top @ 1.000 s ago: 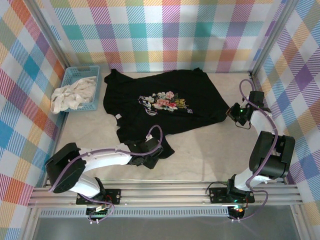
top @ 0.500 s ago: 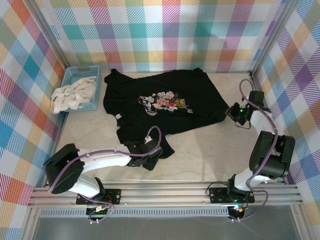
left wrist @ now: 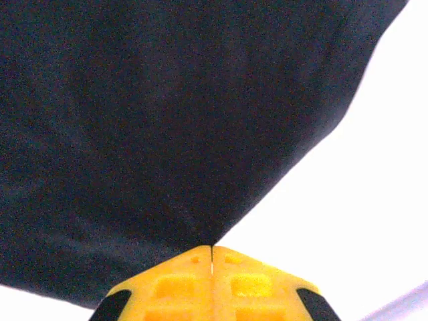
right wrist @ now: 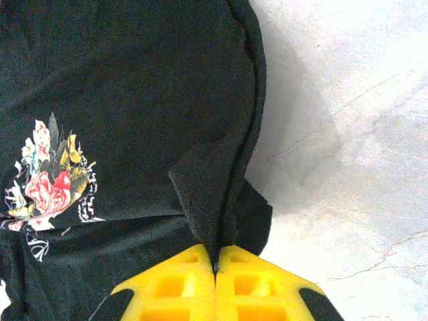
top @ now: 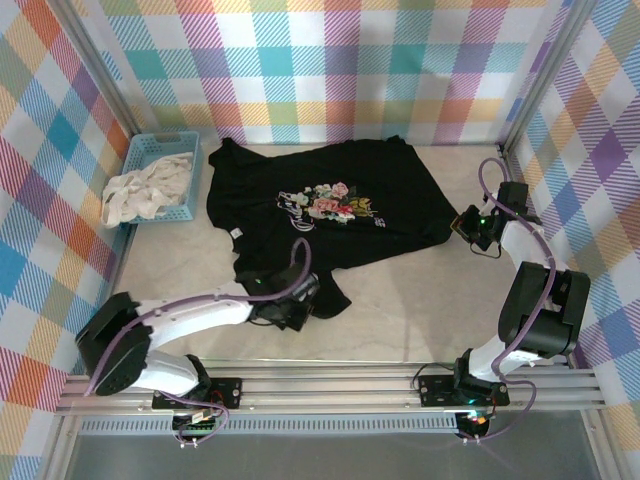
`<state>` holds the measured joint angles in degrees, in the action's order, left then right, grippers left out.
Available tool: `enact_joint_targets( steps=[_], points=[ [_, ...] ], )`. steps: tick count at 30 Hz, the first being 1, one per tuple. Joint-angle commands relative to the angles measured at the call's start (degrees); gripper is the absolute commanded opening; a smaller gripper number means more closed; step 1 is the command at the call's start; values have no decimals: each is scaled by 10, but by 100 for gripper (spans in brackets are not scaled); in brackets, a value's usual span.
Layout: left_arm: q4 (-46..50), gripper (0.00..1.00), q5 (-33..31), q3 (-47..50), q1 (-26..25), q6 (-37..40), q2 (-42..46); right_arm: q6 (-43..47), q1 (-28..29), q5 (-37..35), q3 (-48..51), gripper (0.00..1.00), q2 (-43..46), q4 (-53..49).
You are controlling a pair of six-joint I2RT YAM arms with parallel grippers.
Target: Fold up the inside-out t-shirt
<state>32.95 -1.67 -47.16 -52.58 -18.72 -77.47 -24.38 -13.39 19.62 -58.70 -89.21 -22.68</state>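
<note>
Nearest to us, along the front edge, we see the silver aluminium rail (top: pixel 330 385) that carries both arm bases. Just beyond it the left gripper (top: pixel 297 303) sits low over the pale marbled tabletop (top: pixel 400 300), at the near hem of the large black short-sleeved cloth t-shirt (top: pixel 395 190). From the left wrist camera we see its yellow fingers (left wrist: pixel 174 284) pressed together, with a fold of the black cloth pinched where the tips meet. From there the fabric spreads up and away from them. In the overhead view the hem is bunched into a rumpled corner around this gripper, while the rest of the t-shirt lies spread across the middle of the table and reaches towards the far wall. A small multicoloured floral print (top: pixel 330 203) sits near its centre and a small white tag (top: pixel 237 235) near its left edge. Further back on the right, the right gripper (top: pixel 470 225) meets the t-shirt's right edge. From the right wrist camera we see its yellow fingers (right wrist: pixel 180 284) closed tight on a raised ridge of black cloth, with bare table beside it. In the far left corner, just apart from the t-shirt, stands a light-blue plastic slatted basket (top: pixel 150 143). A crumpled white-cream cloth (top: pixel 145 190) spills over its near rim. Behind everything rise the pastel plaid-patterned walls (top: pixel 330 70).
</note>
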Motion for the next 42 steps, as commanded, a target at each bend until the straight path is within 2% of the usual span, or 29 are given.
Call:
enact_joint_targets(
  steps=[1,3,8,13,19,22,25,27,32,35,39,42],
  points=[
    [0,0,120,-21,63,-6,41,15,5,15,2,4,-1,8],
    [-2,0,149,-27,102,-7,44,16,5,15,1,4,-1,7],
    [21,0,95,-52,115,14,9,17,5,15,1,4,-3,7],
    [-63,0,98,-55,184,-11,-29,15,4,19,0,4,-9,8],
    [-115,15,67,-119,244,0,-165,13,4,28,0,4,-15,14],
    [-131,31,54,-148,259,-5,-206,12,5,34,2,4,-18,16],
    [-123,42,23,-152,259,-7,-198,12,5,35,2,4,-18,14],
    [-120,48,-4,-123,251,-13,-152,13,6,33,2,4,-16,15],
    [-77,58,-59,-37,182,-32,-15,13,8,33,-1,4,-22,15],
    [-61,59,-23,3,160,-70,6,13,8,33,-3,4,-25,15],
    [-105,59,35,34,155,-104,-9,13,10,34,-4,4,-26,16],
    [-114,59,39,34,155,-105,-29,15,11,32,-2,4,-24,13]
  ],
)
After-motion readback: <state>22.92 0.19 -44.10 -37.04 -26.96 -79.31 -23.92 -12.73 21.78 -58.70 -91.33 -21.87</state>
